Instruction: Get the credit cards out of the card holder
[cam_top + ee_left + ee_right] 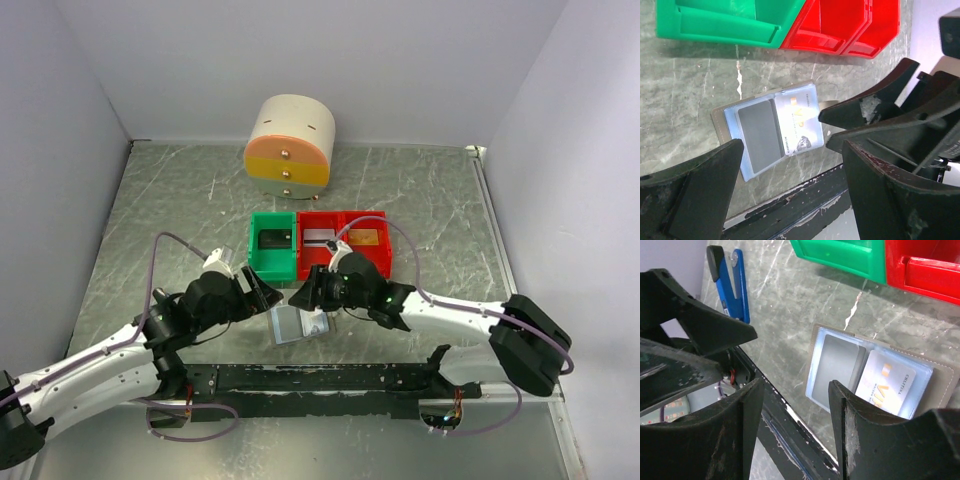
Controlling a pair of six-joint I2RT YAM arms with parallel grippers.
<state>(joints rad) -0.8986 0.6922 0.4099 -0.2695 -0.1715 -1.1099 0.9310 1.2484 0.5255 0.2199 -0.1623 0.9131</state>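
The card holder (292,326) lies open and flat on the table near the front rail. In the left wrist view the holder (720,117) shows two credit cards in its pale blue pockets, a grey card (759,135) and a silvery printed card (800,122). From the right wrist I see the same grey card (837,362) and silvery card (892,382). My left gripper (268,292) (790,200) hovers open above the holder's left side, holding nothing. My right gripper (303,293) (795,435) stands open just above the holder, also holding nothing.
Behind the holder stand a green bin (262,262) and two joined red bins (345,262), each with a flat card-like item inside. A round cream drawer unit (290,145) is at the back. A blue-and-black stick tool (730,282) lies nearby. A black rail (330,378) runs along the front.
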